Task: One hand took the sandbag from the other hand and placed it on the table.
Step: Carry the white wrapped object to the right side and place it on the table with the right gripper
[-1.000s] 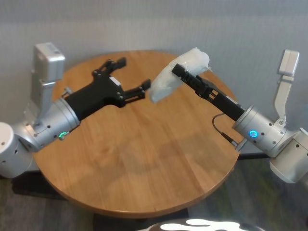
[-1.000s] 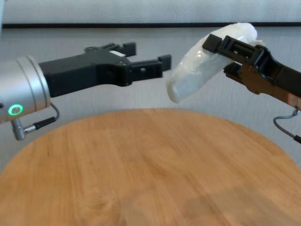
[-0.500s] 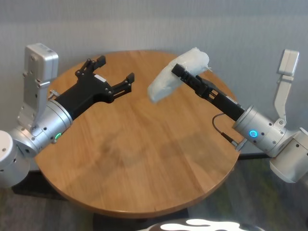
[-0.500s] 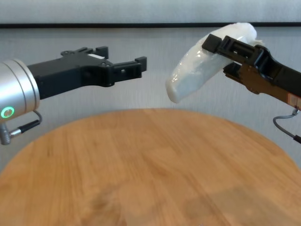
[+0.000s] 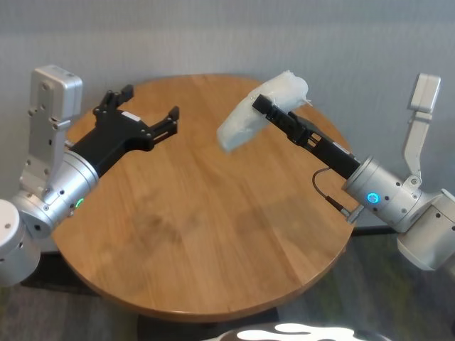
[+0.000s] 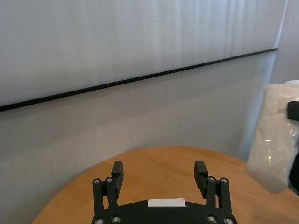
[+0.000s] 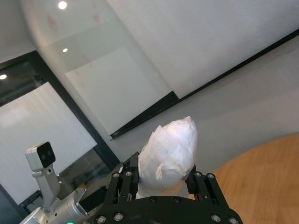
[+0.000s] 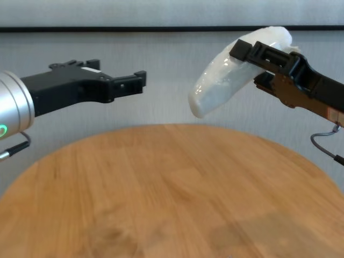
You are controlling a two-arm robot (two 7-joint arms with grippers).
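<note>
The white, lumpy sandbag (image 5: 250,117) hangs tilted high above the far right part of the round wooden table (image 5: 213,234). My blue-ringed right gripper (image 5: 264,106) is shut on its upper half, seen in the chest view as the right gripper (image 8: 250,59) on the sandbag (image 8: 220,80). In the right wrist view the sandbag (image 7: 170,149) stands up between the fingers. My green-ringed left gripper (image 5: 149,105) is open and holds nothing, over the table's far left and well apart from the sandbag. The left wrist view shows the left gripper (image 6: 159,168) with the sandbag (image 6: 273,135) off to one side.
A grey wall with a black horizontal stripe (image 8: 107,28) stands behind the table. Silver camera mounts rise from the left wrist (image 5: 50,114) and the right wrist (image 5: 423,106). The bare tabletop (image 8: 172,188) spreads below both grippers.
My left gripper has drawn back to the left, away from the sandbag, staying open. The right gripper and the sandbag have not moved.
</note>
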